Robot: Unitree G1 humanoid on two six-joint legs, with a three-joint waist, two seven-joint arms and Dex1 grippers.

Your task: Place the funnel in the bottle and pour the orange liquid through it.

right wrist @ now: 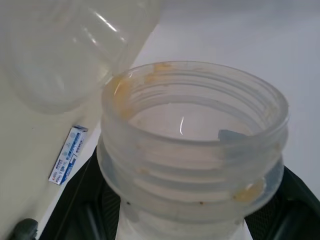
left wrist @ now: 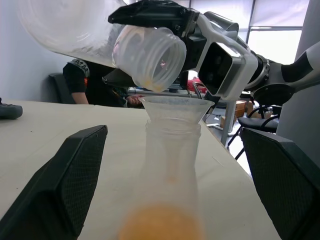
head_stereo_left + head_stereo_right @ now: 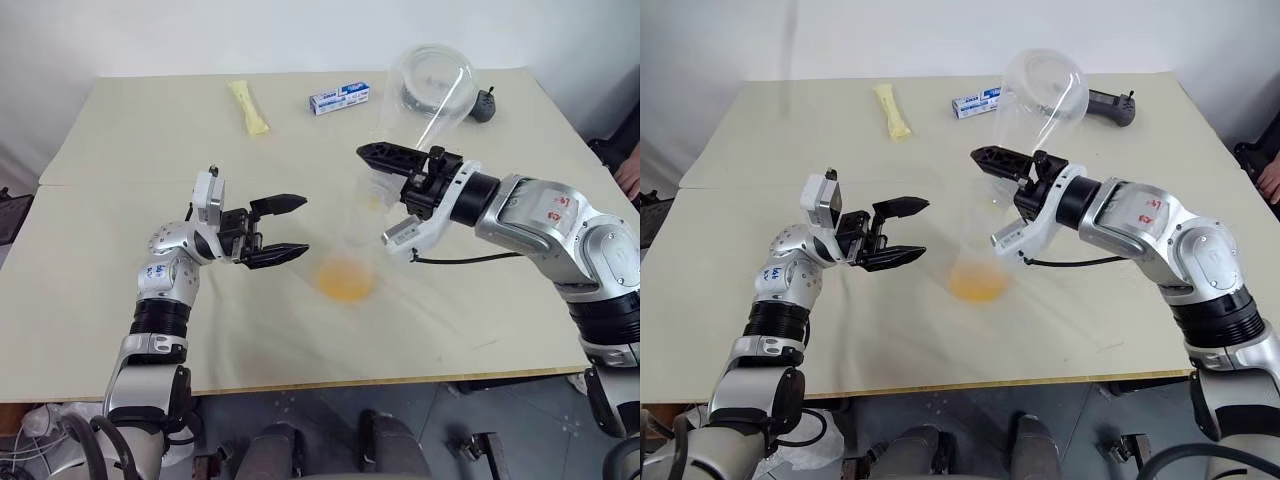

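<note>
While tipped, ribbed clear beaker (image 2: 150,57) | conical funnel (image 2: 175,107) | tapering bottle (image 2: 167,175)

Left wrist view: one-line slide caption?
Right tool tips an upturned clear jar over the funnel seated in the bottle, orange liquid pooled below.

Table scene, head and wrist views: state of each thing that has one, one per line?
bottle: upright, orange liquid pooled at its base.
funnel: seated in the bottle's neck.
pouring container: tipped mouth-down over the funnel, looks nearly drained.
left tool: open, beside the bottle.
right tool: shut on the pouring container's threaded neck.
</note>
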